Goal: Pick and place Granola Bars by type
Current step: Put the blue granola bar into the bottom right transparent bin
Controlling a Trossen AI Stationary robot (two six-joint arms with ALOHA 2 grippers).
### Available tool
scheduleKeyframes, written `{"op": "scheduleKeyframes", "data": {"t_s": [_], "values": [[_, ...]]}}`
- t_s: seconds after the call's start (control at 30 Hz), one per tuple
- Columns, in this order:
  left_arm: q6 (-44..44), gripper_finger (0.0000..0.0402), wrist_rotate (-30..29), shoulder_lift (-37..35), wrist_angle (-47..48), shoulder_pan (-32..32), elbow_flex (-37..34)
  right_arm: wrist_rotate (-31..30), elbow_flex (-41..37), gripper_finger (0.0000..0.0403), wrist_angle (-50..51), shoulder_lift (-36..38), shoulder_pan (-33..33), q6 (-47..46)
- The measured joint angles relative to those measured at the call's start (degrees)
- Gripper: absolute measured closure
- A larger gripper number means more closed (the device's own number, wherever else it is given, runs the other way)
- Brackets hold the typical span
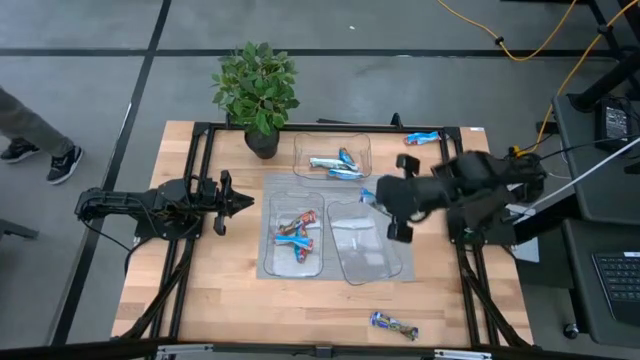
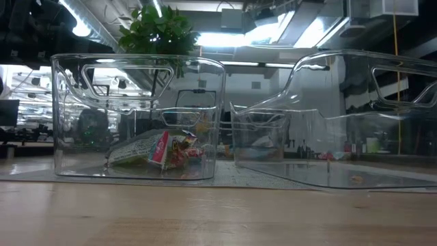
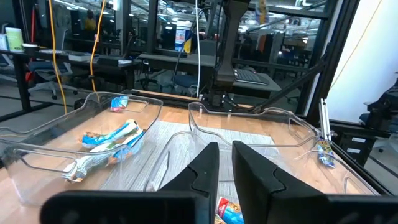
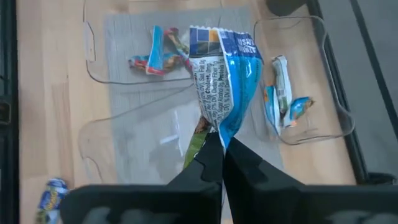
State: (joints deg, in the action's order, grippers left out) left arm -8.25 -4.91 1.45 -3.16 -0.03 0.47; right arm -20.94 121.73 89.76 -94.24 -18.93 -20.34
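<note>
My right gripper (image 4: 217, 146) is shut on a bright blue granola bar (image 4: 225, 74) and hovers over the mat between the three clear trays (image 1: 370, 197). The far tray (image 1: 362, 140) holds pale and blue bars (image 1: 335, 165). The near left tray (image 1: 268, 235) holds blue bars with red and orange (image 1: 297, 235). The near right tray (image 1: 395, 262) has nothing in it. A blue bar (image 1: 422, 138) lies near the table's far right corner, and a dark blue-silver one (image 1: 393, 324) near the near edge. My left gripper (image 1: 235, 203) waits shut at the left. My right gripper pinches the blue bar by one end of its wrapper (image 4: 216, 132) between the two fingers. The bar is lifted clear of the table and sticks out past the fingertips, its wrapper creased near the hold.
A potted plant (image 1: 258, 90) stands at the far edge, left of the far tray. A grey mat (image 1: 268, 185) lies under the trays. Bare wood shows along the near edge and at the left. A person's shoes (image 1: 40, 158) show on the floor at far left.
</note>
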Motion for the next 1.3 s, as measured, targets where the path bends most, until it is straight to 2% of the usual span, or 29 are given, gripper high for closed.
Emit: {"op": "scheduleKeyframes", "data": {"t_s": [0.13,0.37,0.63,1.03,1.3], "values": [[0.0,0.0363,0.0,0.0,0.0,0.0,0.0,4.3,-0.5,0.0393,-2.4,0.0,4.5,7.0],[0.0,0.0359,0.0,0.0,0.0,0.0,0.0,10.5,-2.2,0.0393,-7.0,0.0,8.9,13.9],[0.0,0.0364,0.0,0.0,0.0,0.0,0.0,17.9,-12.5,0.0393,-13.7,0.0,11.0,17.2],[0.0,0.0362,0.0,0.0,0.0,0.0,0.0,19.7,-24.5,0.0393,-17.1,-0.1,11.3,16.2],[0.0,0.0360,0.0,0.0,0.0,0.0,0.0,21.4,-33.0,0.0393,-28.0,-0.1,11.3,12.8]]}}
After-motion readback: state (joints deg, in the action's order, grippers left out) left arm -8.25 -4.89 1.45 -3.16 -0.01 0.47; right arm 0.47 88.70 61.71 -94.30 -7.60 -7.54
